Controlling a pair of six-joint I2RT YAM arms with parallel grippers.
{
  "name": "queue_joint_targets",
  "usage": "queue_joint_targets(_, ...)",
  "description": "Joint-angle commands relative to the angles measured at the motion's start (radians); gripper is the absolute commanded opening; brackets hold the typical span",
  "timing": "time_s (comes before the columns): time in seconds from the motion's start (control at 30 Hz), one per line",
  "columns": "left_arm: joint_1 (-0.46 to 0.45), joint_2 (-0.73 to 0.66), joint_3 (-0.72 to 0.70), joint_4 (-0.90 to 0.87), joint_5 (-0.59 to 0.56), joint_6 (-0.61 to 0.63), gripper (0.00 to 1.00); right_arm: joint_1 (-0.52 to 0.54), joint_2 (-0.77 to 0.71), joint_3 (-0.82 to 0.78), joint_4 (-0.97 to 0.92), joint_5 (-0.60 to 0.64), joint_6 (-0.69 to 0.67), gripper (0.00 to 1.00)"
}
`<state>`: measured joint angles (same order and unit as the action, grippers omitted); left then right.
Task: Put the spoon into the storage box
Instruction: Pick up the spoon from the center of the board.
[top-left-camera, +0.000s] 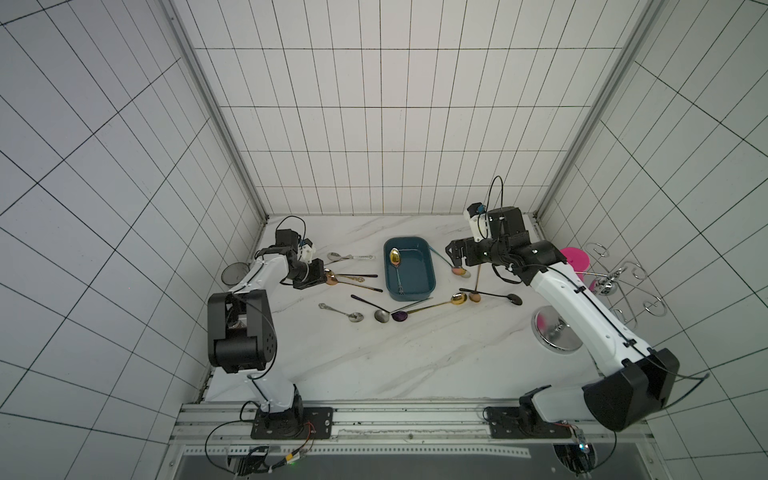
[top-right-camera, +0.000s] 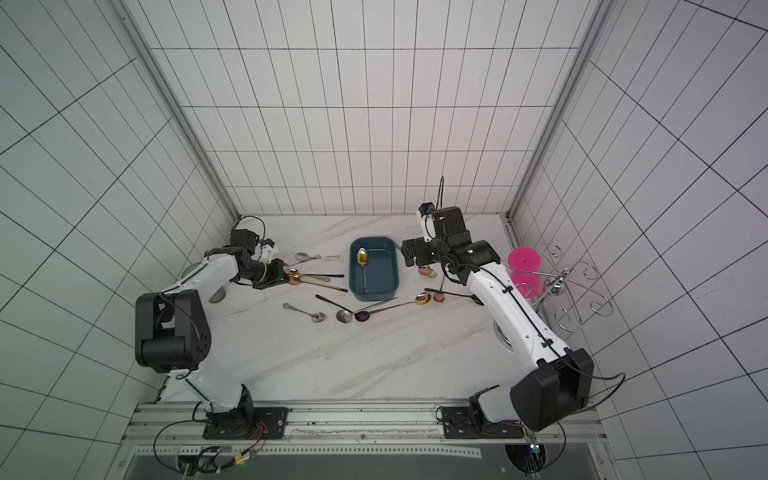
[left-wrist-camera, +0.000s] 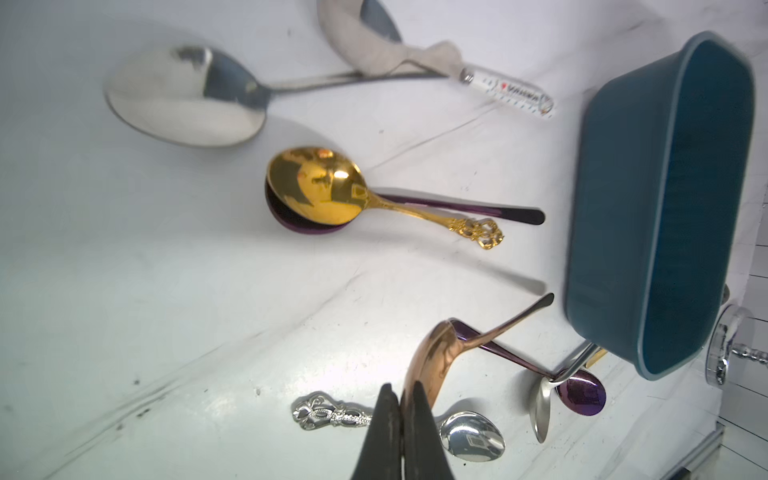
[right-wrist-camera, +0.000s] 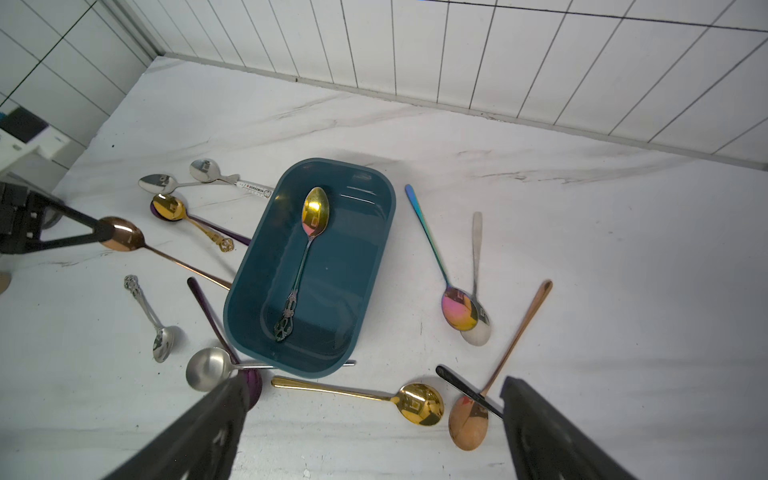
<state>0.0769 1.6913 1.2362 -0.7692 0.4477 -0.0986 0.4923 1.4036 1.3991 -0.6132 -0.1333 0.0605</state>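
The storage box (top-left-camera: 417, 270) is holding one gold-bowled spoon (right-wrist-camera: 316, 212). Right of the box, the right gripper (right-wrist-camera: 376, 380) is hovering with jaws spread. Left of the box, the left gripper (left-wrist-camera: 401, 401) is pinching the rose-gold spoon (right-wrist-camera: 122, 234) by its bowl.

Overhead stereo pair, two wrist close-ups

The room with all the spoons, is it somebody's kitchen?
Probably not a real home kitchen, more a pretend one built for robot practice: white tiled walls, a marble-look counter strewn with spoons, and two robot arms bolted to a metal rail.
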Motion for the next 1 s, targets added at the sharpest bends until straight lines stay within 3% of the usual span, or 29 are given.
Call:
queue_joint_targets(0.0,-0.04,-0.086,0.053,-0.022,-0.062,0.099,0.0,0.055,0.017,0.056,0.027,-0.075,-0.116,0.97)
queue_joint_targets(0.23,-0.069,-0.197,0.144,-0.077,-0.103,0.173,0.0,0.231,0.046,0.026,0.146,-0.073,-0.354,0.94)
queue_joint_targets(0.4,-0.088,-0.252,0.204,-0.106,-0.037,0.233,0.0,0.321,0.088,0.026,0.243,-0.06,-0.458,0.94)
queue_joint_targets(0.67,-0.26,-0.321,0.197,-0.136,-0.047,0.514,0.0,0.323,0.276,0.289,0.054,-0.281,-0.331,0.88)
queue_joint_targets(0.8,-0.298,-0.325,0.209,-0.172,0.015,0.604,0.0,0.314,0.332,0.349,0.0,-0.426,-0.25,0.86)
queue_joint_targets(0.97,-0.299,-0.314,0.265,-0.231,0.119,0.668,0.0,0.256,0.4,0.377,-0.022,-0.643,-0.107,0.68)
